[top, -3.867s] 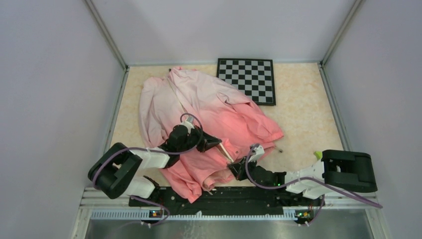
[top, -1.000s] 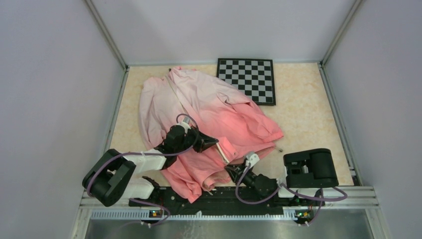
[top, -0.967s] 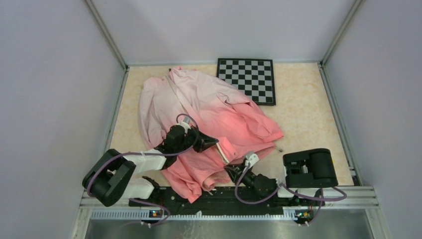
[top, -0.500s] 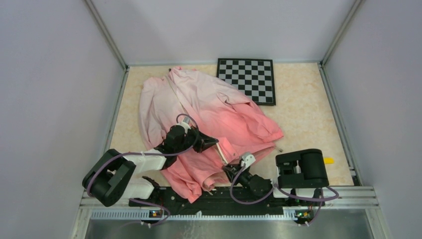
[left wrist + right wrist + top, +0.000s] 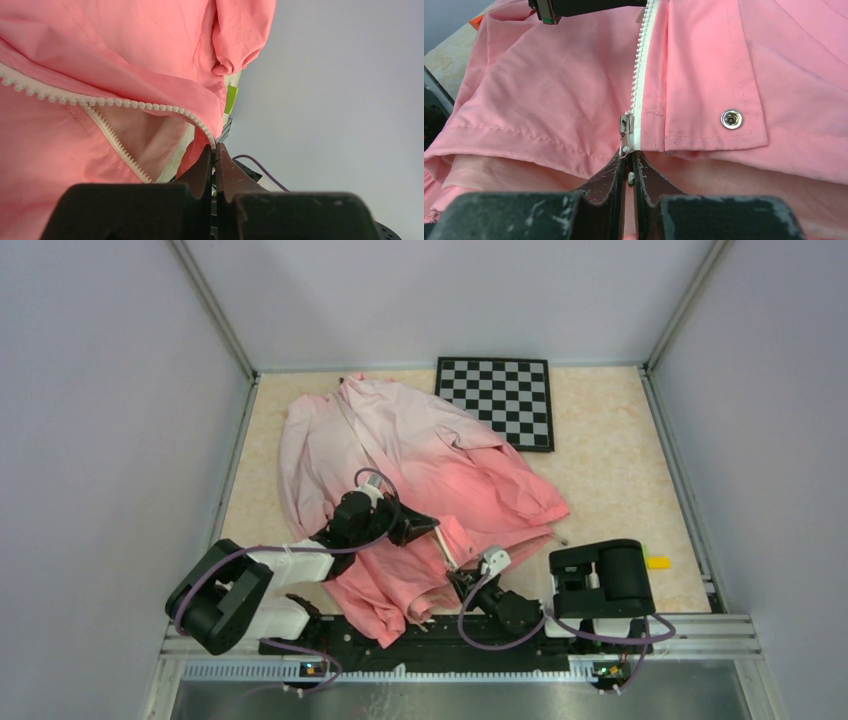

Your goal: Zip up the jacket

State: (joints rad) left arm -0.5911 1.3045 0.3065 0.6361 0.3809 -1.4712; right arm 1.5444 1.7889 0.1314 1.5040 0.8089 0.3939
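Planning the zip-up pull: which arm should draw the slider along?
Right. The right gripper pinches the zipper's bottom end at the hem; the left gripper is shut on the jacket farther along the zipper, steadying it.

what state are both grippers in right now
left gripper: closed on the jacket, at its zipper
right gripper: closed on the zipper's bottom end, under the slider

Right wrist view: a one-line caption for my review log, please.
Right gripper nearly closed just below the slider at the base of the jacket zipper; left gripper pinches it higher up.
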